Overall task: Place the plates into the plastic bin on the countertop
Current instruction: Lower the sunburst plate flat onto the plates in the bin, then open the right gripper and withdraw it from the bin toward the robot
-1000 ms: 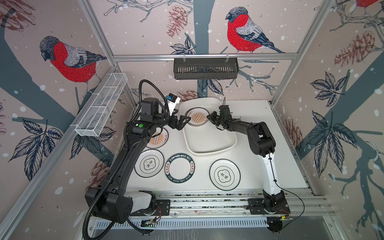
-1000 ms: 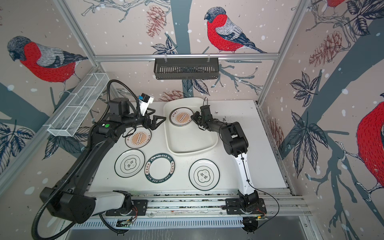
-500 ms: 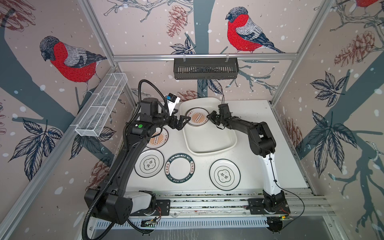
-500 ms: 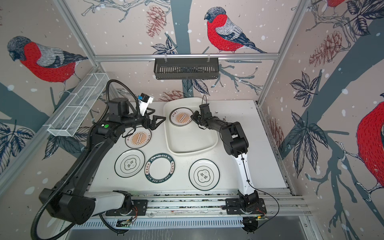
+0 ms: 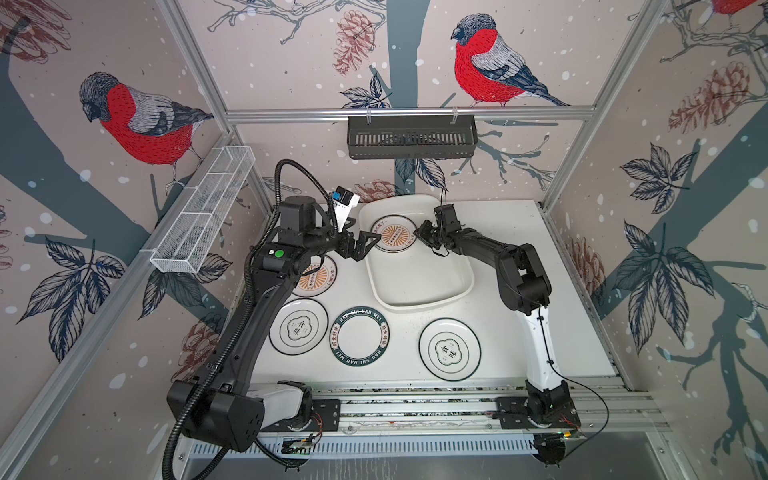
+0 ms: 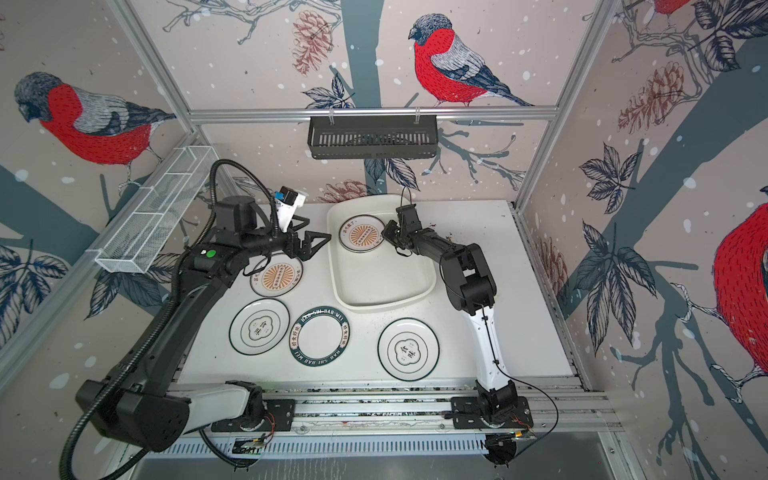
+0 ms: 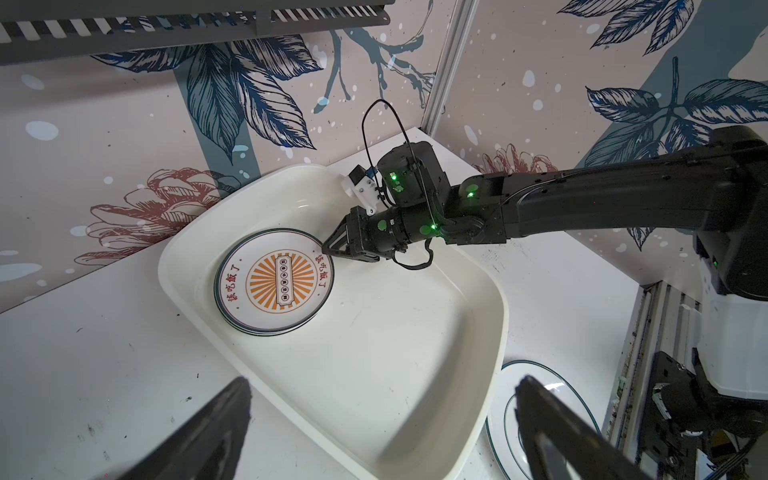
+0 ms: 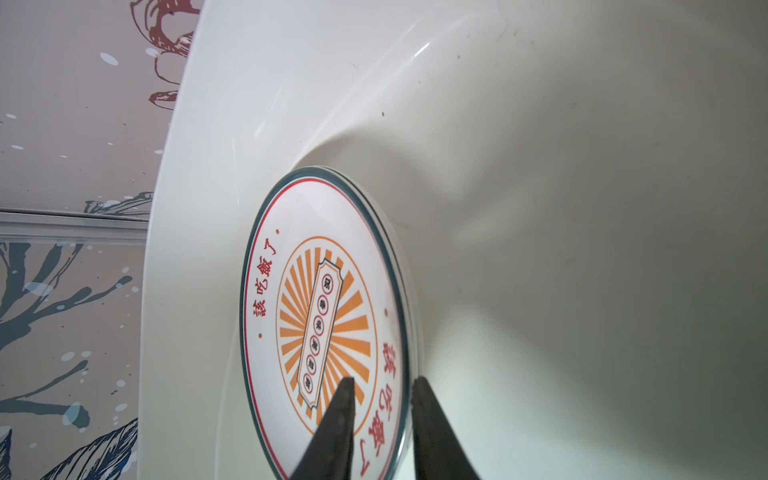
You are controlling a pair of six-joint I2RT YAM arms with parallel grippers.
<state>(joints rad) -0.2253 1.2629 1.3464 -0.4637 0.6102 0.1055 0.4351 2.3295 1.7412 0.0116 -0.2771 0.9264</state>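
The cream plastic bin (image 5: pixel 419 305) sits at the back of the countertop (image 5: pixel 519 232). In its far corner an orange sunburst plate (image 5: pixel 392 235) (image 7: pixel 274 282) (image 8: pixel 324 316) lies flat on top of other plates. My right gripper (image 5: pixel 419 235) (image 7: pixel 326 251) (image 8: pixel 382 380) is at that plate's rim, its jaws a little apart, one over the plate's face and one just outside the edge. My left gripper (image 5: pixel 368 246) (image 7: pixel 384 382) hovers wide open and empty over the bin's left edge. On the countertop lie a second sunburst plate (image 5: pixel 318 278), two emblem plates (image 5: pixel 298 327) (image 5: pixel 449 350) and a green-lettered plate (image 5: pixel 360 338).
A black slotted rack (image 5: pixel 411 137) hangs on the back wall. A white wire-mesh basket (image 5: pixel 203 216) hangs on the left wall. Aluminium rails (image 5: pixel 415 405) carrying both arm bases run along the front edge. The left arm crosses over the second sunburst plate.
The right gripper's jaws have parted slightly at the plate's rim. The plate rests on the stack. The left arm has not moved.
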